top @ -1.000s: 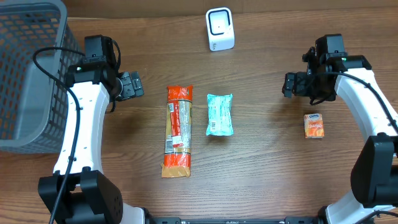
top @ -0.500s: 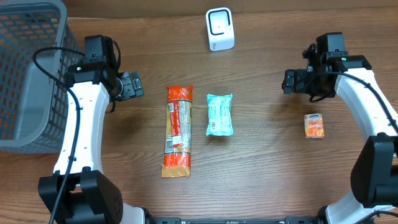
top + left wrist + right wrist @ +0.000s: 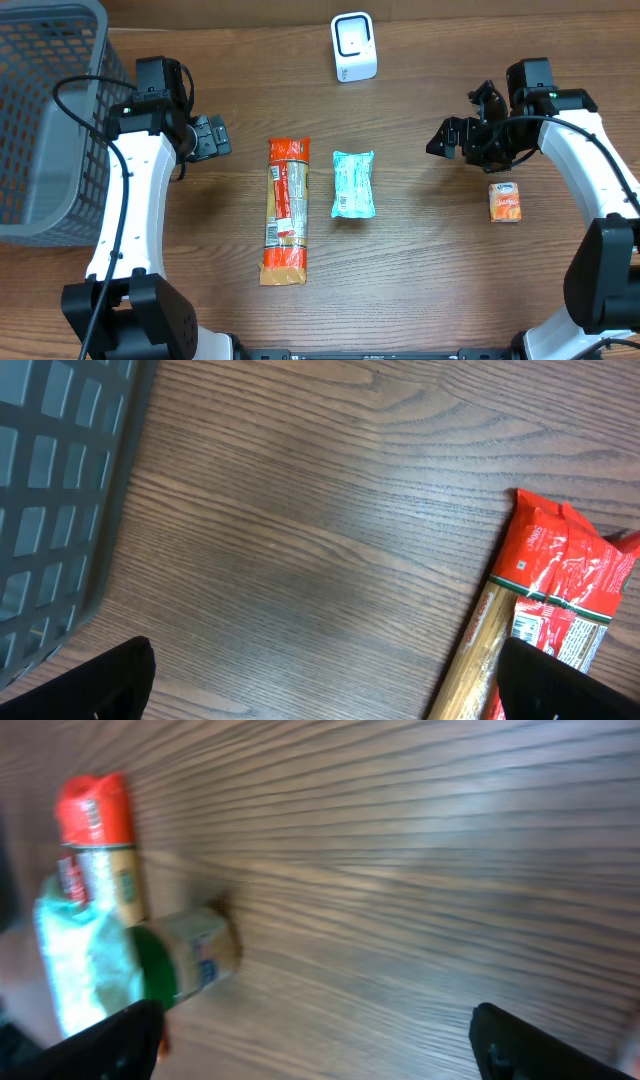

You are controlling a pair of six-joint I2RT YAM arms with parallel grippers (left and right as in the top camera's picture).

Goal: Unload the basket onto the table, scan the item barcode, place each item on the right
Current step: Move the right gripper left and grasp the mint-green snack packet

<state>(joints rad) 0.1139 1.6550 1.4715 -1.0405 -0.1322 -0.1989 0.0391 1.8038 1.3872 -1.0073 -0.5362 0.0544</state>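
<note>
**A:** What does the overhead view give you that the wrist views don't?

**B:** From overhead you see the whole table [image 3: 420, 280]. The white scanner [image 3: 353, 47] sits at the middle of the far edge and the grey basket [image 3: 40, 120] at the far left corner. Three items lie in a row across the middle. The small orange box [image 3: 506, 201], toward the right edge, is clear only from overhead.

**A:** And the wrist views?

**B:** Your left wrist view shows the basket wall, bare wood and only part of the pasta packet [image 3: 286, 210]. Your right wrist view is blurred. You can make out that packet and the teal packet [image 3: 353, 184] at its left side, and little else for certain.

**A:** Which way do the items lie?

**B:** The pasta packet's long axis runs from the far edge to the near edge, with its red end toward the far edge. The teal packet lies parallel to it on its right, not touching.

**A:** And the claws?

**B:** Your left gripper [image 3: 215, 137] has its fingers spread wide on nothing, between the basket and the pasta packet. Your right gripper [image 3: 455, 138] is also spread and empty, over bare wood between the teal packet and the orange box.
</note>
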